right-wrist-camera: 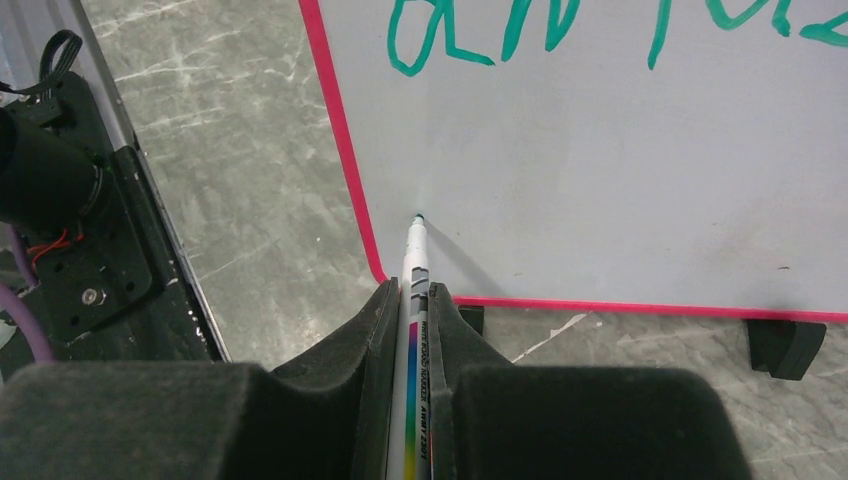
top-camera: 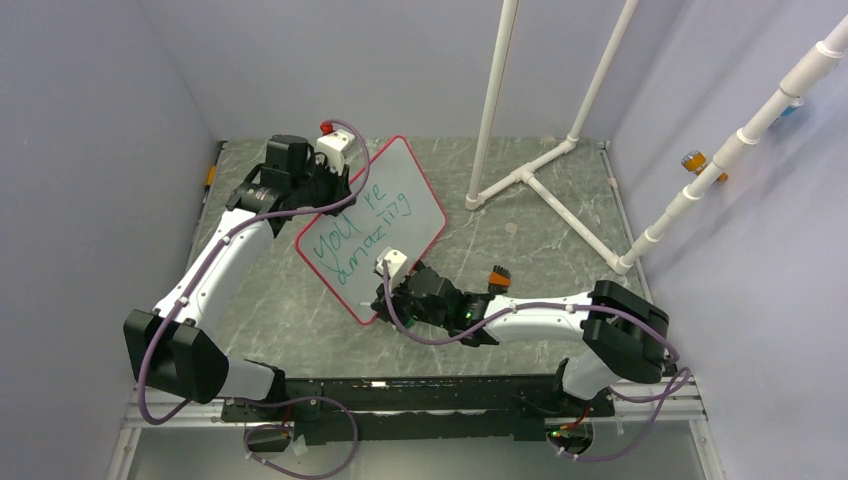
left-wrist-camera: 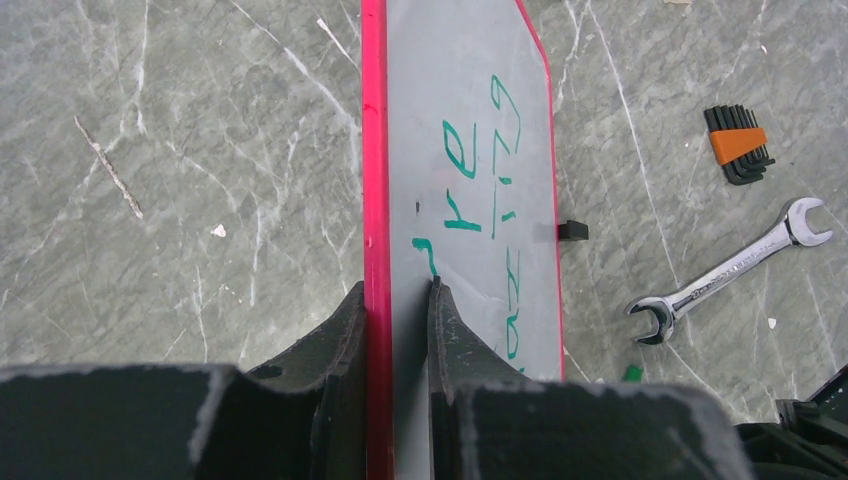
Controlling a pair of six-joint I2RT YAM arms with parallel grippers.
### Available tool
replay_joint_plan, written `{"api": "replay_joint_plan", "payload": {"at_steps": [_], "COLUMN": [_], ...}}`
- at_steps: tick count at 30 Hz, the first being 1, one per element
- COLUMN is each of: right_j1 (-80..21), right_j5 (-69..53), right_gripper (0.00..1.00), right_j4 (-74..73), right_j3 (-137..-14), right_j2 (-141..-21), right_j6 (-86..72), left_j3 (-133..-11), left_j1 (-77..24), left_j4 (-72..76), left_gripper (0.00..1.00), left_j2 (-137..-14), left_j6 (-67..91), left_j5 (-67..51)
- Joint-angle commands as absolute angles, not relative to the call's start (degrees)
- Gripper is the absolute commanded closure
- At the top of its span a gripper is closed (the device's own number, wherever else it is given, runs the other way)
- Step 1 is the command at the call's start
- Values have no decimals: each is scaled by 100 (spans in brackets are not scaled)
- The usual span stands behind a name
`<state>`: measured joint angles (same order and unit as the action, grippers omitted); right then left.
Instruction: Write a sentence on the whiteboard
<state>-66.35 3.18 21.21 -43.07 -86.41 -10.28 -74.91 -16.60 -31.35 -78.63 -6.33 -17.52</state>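
Whiteboard (top-camera: 425, 228) stands propped on the counter (top-camera: 540, 250), left tool (left-wrist-camera: 395, 295) clamped on its red edge. Right tool (right-wrist-camera: 413, 290) is closed on a marker (right-wrist-camera: 414, 250), shaft pointing straight at the board. Tip seems to touch blank white near a bottom corner, just under the green sentence (right-wrist-camera: 440, 35). Free space runs sideways along the bottom frame.

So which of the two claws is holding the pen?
The right gripper: it pinches the pen, whose tip is at the whiteboard near its bottom corner. The left gripper only clamps the whiteboard's red edge.
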Motion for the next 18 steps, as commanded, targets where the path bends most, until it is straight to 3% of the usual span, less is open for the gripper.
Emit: {"api": "replay_joint_plan", "payload": {"at_steps": [1,18], "right_j1": [-6628,-6599], "right_j5": [816,1513], "right_gripper": [100,100], "right_j4": [2548,2152], "right_j3": [-4563,-4813], "right_j2": [-8776,-8537], "right_j6": [-1041,-892], "left_j3": [-7484,-7480], "left_j1": [-1642,-1641], "left_j4": [-3638,-3634], "left_gripper": [100,100], "left_j2": [-7989,-8008], "left_j6": [-1363,-1372], "left_j5": [-866,-853]}}
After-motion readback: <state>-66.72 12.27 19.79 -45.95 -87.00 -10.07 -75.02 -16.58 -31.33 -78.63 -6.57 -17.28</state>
